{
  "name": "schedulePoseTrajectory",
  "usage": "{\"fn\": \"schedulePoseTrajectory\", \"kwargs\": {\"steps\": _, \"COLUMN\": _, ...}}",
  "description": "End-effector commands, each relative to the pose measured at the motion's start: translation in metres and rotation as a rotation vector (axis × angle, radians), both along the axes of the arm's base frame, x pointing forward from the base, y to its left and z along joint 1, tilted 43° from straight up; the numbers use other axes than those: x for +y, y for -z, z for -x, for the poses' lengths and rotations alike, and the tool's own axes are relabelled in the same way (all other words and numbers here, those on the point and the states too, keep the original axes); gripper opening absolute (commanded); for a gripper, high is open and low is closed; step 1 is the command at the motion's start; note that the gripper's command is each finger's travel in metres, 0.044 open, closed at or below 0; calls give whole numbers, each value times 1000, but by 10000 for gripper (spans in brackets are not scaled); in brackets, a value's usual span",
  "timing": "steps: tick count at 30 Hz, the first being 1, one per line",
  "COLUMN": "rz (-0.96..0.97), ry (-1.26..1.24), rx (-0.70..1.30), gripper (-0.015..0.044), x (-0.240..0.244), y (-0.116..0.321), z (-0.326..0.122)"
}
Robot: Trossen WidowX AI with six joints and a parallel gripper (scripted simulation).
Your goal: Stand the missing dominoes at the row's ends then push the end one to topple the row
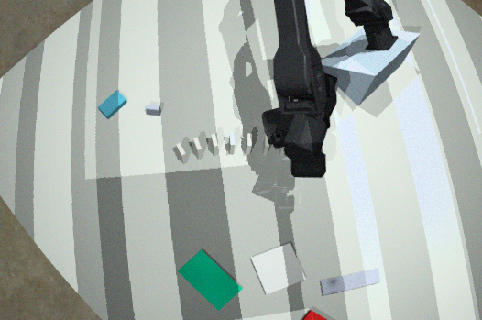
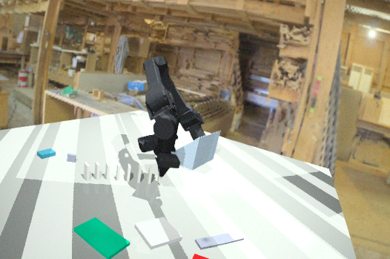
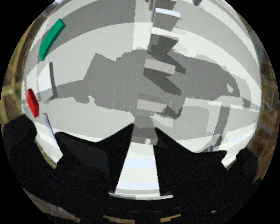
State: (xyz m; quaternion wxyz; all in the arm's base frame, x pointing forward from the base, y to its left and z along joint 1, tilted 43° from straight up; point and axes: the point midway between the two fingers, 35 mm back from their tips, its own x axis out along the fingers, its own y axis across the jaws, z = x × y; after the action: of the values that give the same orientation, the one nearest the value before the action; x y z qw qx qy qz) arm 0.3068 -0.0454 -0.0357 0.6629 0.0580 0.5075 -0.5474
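Note:
Several pale dominoes (image 1: 213, 144) (image 2: 107, 171) (image 3: 160, 66) stand upright in an evenly spaced, slightly curved row. My gripper (image 2: 161, 174) (image 3: 143, 128) is low at the row's right end, shut on a pale domino. The held domino (image 2: 159, 179) (image 3: 145, 135) is upright, just beyond the last standing domino (image 2: 150, 174) (image 3: 151, 105), with a gap between them. Its lower end is at or near the table; whether it touches is unclear. In the top view the arm hides the fingertips and the held domino.
A blue block (image 1: 112, 104) (image 2: 46, 153) and small lavender block (image 1: 153, 109) (image 2: 71, 157) lie behind the row's left end. A grey-blue angular object (image 1: 366, 63) (image 2: 198, 151) stands by the arm's base. Green (image 1: 210, 279), white (image 1: 278, 269), lavender (image 1: 350, 281) and red (image 1: 314, 316) pieces lie in front.

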Motion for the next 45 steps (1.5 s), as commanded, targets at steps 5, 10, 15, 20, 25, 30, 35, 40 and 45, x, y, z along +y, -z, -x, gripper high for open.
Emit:
{"fn": "schedulePoseTrajectory", "kwargs": {"steps": 5, "rz": 4, "ry": -4, "rx": 2, "gripper": 186, "x": -1, "y": 0, "z": 0}}
{"fn": "schedulePoseTrajectory", "kwargs": {"steps": 10, "rz": 4, "ry": -4, "rx": 2, "gripper": 317, "x": -1, "y": 0, "z": 0}}
{"fn": "schedulePoseTrajectory", "kwargs": {"steps": 15, "rz": 4, "ry": -4, "rx": 2, "gripper": 440, "x": -1, "y": 0, "z": 0}}
{"fn": "schedulePoseTrajectory", "kwargs": {"steps": 20, "rz": -1, "ry": -5, "rx": 1, "gripper": 440, "x": 15, "y": -15, "z": -7}}
{"fn": "schedulePoseTrajectory", "kwargs": {"steps": 25, "rz": -7, "ry": -2, "rx": 1, "gripper": 440, "x": 71, "y": -75, "z": -16}}
{"fn": "schedulePoseTrajectory", "kwargs": {"steps": 30, "rz": -5, "ry": 0, "rx": 2, "gripper": 440, "x": 87, "y": -94, "z": -14}}
{"fn": "schedulePoseTrajectory", "kwargs": {"steps": 35, "rz": -22, "ry": -108, "rx": 99, "gripper": 361, "x": 85, "y": -87, "z": -12}}
{"fn": "schedulePoseTrajectory", "kwargs": {"steps": 40, "rz": -77, "ry": -472, "rx": 427, "gripper": 230, "x": 80, "y": -67, "z": -5}}
{"fn": "schedulePoseTrajectory", "kwargs": {"steps": 45, "rz": -131, "ry": -835, "rx": 755, "gripper": 99, "x": 75, "y": -47, "z": 4}}
